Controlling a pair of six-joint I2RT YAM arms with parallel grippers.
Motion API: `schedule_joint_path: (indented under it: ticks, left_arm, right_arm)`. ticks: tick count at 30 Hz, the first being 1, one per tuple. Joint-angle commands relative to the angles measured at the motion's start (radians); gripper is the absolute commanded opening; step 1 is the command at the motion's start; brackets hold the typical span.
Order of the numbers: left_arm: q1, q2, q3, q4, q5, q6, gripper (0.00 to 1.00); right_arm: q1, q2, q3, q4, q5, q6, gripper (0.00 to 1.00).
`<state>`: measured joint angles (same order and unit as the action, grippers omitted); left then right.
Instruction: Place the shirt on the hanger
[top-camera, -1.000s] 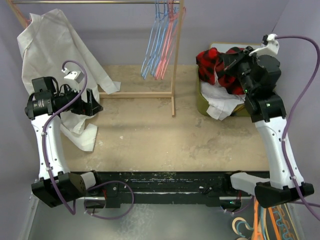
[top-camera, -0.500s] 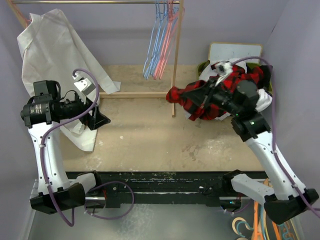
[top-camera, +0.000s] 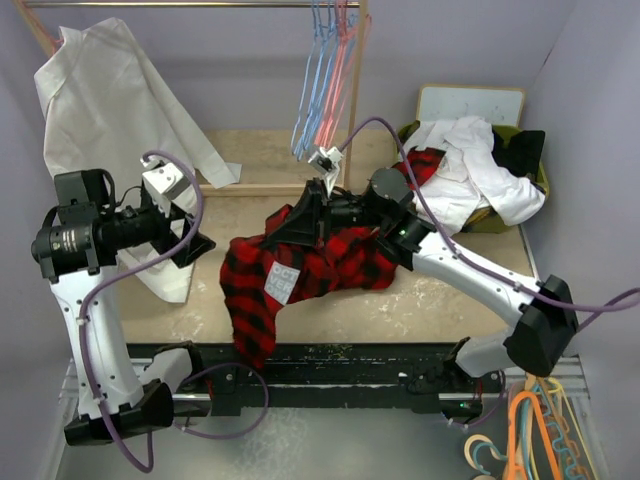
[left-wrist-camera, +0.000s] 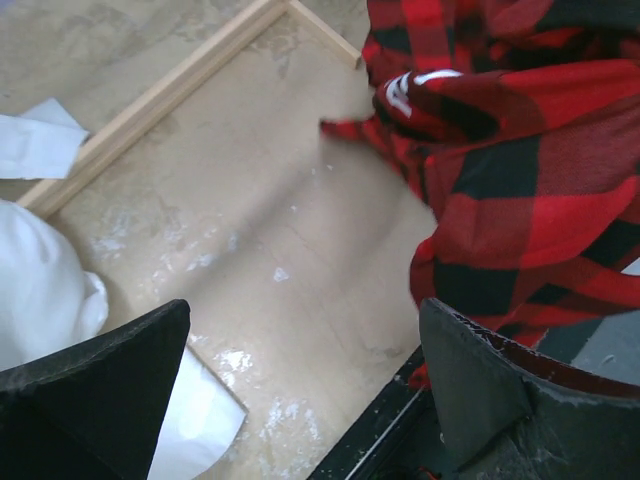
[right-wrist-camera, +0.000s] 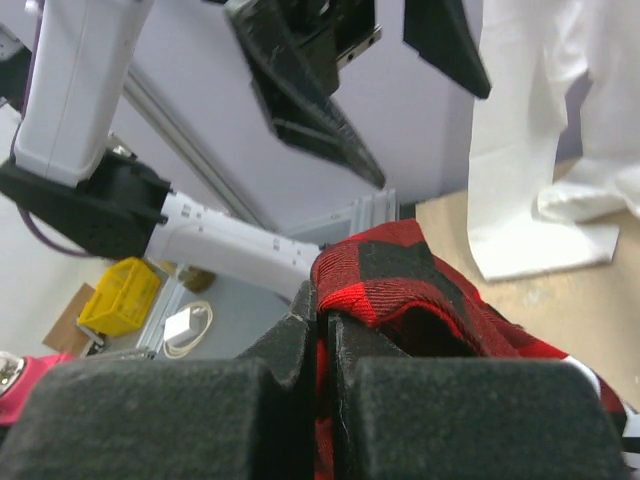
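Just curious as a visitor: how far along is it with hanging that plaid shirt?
Done: the plaid shirt is out of the basket, held above the table. In hand: the right gripper pinches it; the left gripper is open. Left: the pink hanger hangs on the rail, untouched.

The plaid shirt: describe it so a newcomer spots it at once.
Start at the middle of the table. The shirt hangs from the right claw, trailing toward the near edge. It alone is red-and-black plaid; the basket heap and hung garment are white.
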<state>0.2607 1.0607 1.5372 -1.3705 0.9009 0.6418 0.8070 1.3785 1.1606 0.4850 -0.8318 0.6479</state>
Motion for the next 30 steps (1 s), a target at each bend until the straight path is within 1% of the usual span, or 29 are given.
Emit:
schedule_joint_path:
  ticks: [1, 4, 6, 11, 12, 13, 14, 15, 16, 17, 19, 21, 24, 26, 27, 28, 29, 30]
  left_arm:
    - [-0.004, -0.059, 0.073, 0.041, -0.037, -0.026, 0.99]
    - [-0.004, -0.06, 0.073, 0.015, -0.039, -0.016, 0.99]
    - [-0.004, -0.048, 0.058, -0.006, -0.039, 0.004, 0.99]
    - [-0.004, -0.004, 0.014, -0.067, -0.032, 0.067, 0.99]
    - [-0.004, 0.008, 0.002, -0.065, -0.043, 0.073, 0.99]
    - [-0.004, 0.021, -0.01, -0.058, -0.055, 0.076, 0.99]
    - [-0.004, 0.034, -0.021, -0.053, -0.066, 0.076, 0.99]
    - [-0.003, 0.048, -0.028, -0.052, -0.07, 0.082, 0.99]
    - [-0.003, 0.061, -0.035, -0.053, -0.068, 0.089, 0.99]
    - [-0.005, 0.072, -0.042, -0.053, -0.064, 0.096, 0.99]
    - [-0.022, 0.098, -0.062, -0.053, -0.063, 0.108, 0.99]
    - [-0.041, 0.123, -0.08, -0.053, -0.074, 0.118, 0.99]
    - [-0.06, 0.159, -0.11, -0.043, -0.091, 0.138, 0.99]
    - [-0.079, 0.177, -0.134, 0.004, -0.122, 0.111, 0.99]
    - [-0.096, 0.188, -0.146, 0.055, -0.164, 0.071, 0.99]
    - [-0.116, 0.201, -0.158, 0.138, -0.241, -0.004, 0.99]
    - [-0.128, 0.213, -0.178, 0.254, -0.325, -0.09, 0.99]
    - [-0.137, 0.242, -0.181, 0.353, -0.377, -0.13, 0.99]
  right_arm:
    - [0.011, 0.062, 0.088, 0.344, -0.018, 0.103, 0.0]
    - [0.01, 0.099, 0.073, 0.328, 0.045, 0.09, 0.0]
    - [0.001, 0.108, 0.033, 0.318, 0.134, 0.075, 0.0]
    - [-0.005, 0.122, -0.025, 0.195, 0.4, -0.014, 0.0]
    - [-0.006, 0.132, -0.026, 0.173, 0.428, -0.02, 0.04]
    - [-0.007, 0.142, -0.028, 0.165, 0.43, -0.024, 0.15]
    - [-0.007, 0.151, -0.029, 0.162, 0.42, -0.026, 0.35]
    - [-0.008, 0.157, -0.029, 0.152, 0.414, -0.03, 0.63]
    - [-0.008, 0.154, -0.033, 0.142, 0.409, -0.038, 0.78]
    - [-0.008, 0.144, -0.037, 0.125, 0.412, -0.051, 0.86]
    - [-0.009, 0.103, -0.071, 0.098, 0.426, -0.1, 0.99]
    - [-0.01, 0.045, -0.133, 0.096, 0.455, -0.137, 1.0]
    - [-0.014, -0.047, -0.278, 0.091, 0.478, -0.189, 1.0]
    - [-0.022, -0.102, -0.348, 0.069, 0.497, -0.221, 1.0]
    - [-0.031, -0.132, -0.386, 0.066, 0.521, -0.225, 1.0]
    - [-0.043, -0.159, -0.43, 0.075, 0.543, -0.215, 1.0]
    - [-0.064, -0.184, -0.472, 0.091, 0.557, -0.194, 1.0]
    - [-0.103, -0.205, -0.509, 0.116, 0.563, -0.163, 1.0]
